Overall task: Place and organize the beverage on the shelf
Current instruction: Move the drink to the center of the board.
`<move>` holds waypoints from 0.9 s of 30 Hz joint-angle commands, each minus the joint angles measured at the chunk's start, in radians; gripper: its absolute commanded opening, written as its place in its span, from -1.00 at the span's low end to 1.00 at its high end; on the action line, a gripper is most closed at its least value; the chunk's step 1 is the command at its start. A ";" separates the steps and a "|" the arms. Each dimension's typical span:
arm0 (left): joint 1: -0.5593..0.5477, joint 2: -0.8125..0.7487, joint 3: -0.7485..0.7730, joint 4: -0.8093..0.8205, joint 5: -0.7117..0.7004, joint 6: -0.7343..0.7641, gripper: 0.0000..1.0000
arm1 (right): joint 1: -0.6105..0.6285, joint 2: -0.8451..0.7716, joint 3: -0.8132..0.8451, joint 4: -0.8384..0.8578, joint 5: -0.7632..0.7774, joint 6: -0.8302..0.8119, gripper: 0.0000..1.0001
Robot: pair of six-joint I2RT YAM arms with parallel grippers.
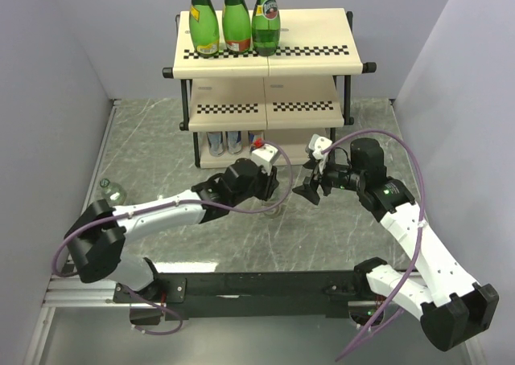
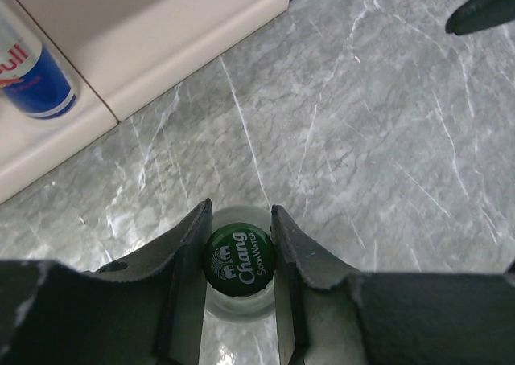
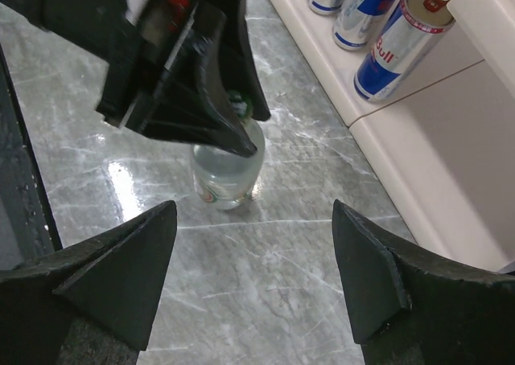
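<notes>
While left fingers (image 2: 189, 248) clamp the bottle (image 3: 225, 172) by its cap (image 2: 238, 262), upright on the desk (image 1: 161, 140) at frame centre below the shelf (image 1: 314, 31), right fingers (image 3: 129, 260) gape empty: cap-only grip may slip when lifted.

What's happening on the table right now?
The left end effector is shut on the capped neck of a clear Chang soda water bottle, upright on the table in front of the shelf. The right end effector hangs open beside it, holding nothing. Three green bottles stand on the top tier, cans on the bottom one. Another clear bottle waits at the table's left edge.
</notes>
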 commanded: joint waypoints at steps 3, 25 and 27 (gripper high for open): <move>-0.010 0.017 0.108 0.157 -0.039 0.025 -0.99 | -0.014 0.002 0.003 0.019 -0.020 -0.011 0.67; -0.034 0.054 0.112 0.085 -0.081 0.058 -0.04 | -0.017 0.016 0.004 0.010 -0.025 -0.016 0.67; -0.042 0.054 0.114 0.071 -0.082 0.064 0.09 | -0.017 0.017 0.004 0.010 -0.026 -0.017 0.67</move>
